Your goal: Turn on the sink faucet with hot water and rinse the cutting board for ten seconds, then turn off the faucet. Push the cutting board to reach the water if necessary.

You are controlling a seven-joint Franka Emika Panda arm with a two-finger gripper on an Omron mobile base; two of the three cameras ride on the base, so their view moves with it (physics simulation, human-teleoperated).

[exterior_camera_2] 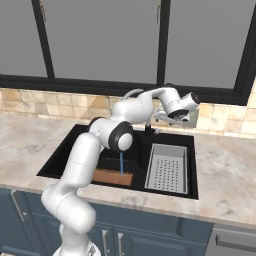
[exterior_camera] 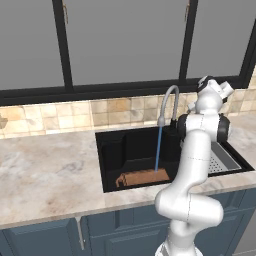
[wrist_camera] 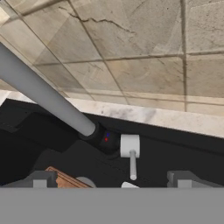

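— Water [exterior_camera: 158,149] running: thin blue stream dropping from the nozzle of the sink faucet [exterior_camera: 167,100] straight onto the cutting board [exterior_camera: 144,177]. Faucet-on step done, by the look of it.

— Board's place?

— Flat on the floor of the sink [exterior_camera: 114,150], toward the front wall, stream landing near its right end. Same in the right base view: brown board [exterior_camera_2: 113,176] under the blue line [exterior_camera_2: 121,164], just left of the grey drain tray [exterior_camera_2: 167,168]. No push needed, judging from that.

— Hot or cold?

— Cannot tell. Small white lever [wrist_camera: 130,151] beside the dark base of the spout in the hand view, two tiny dots there, one red and one blue, but no way to read the setting from them.

— Claw?

— Gripper [exterior_camera_2: 172,118] up to the right of the spout near the tiled wall, released, jaws spread wide, holding nothing. In the hand view, tips [wrist_camera: 111,180] apart with the lever between and beyond them, not touching.

— Left to do?

— Rinse time to run out, length so far impossible to judge, then lever back to off. Hovering right by the lever suits that.

— Brands, labels, writing?

— None readable. Plain tiles, plain marble counter [exterior_camera: 45,165], plain blue cabinet fronts [exterior_camera: 50,237].
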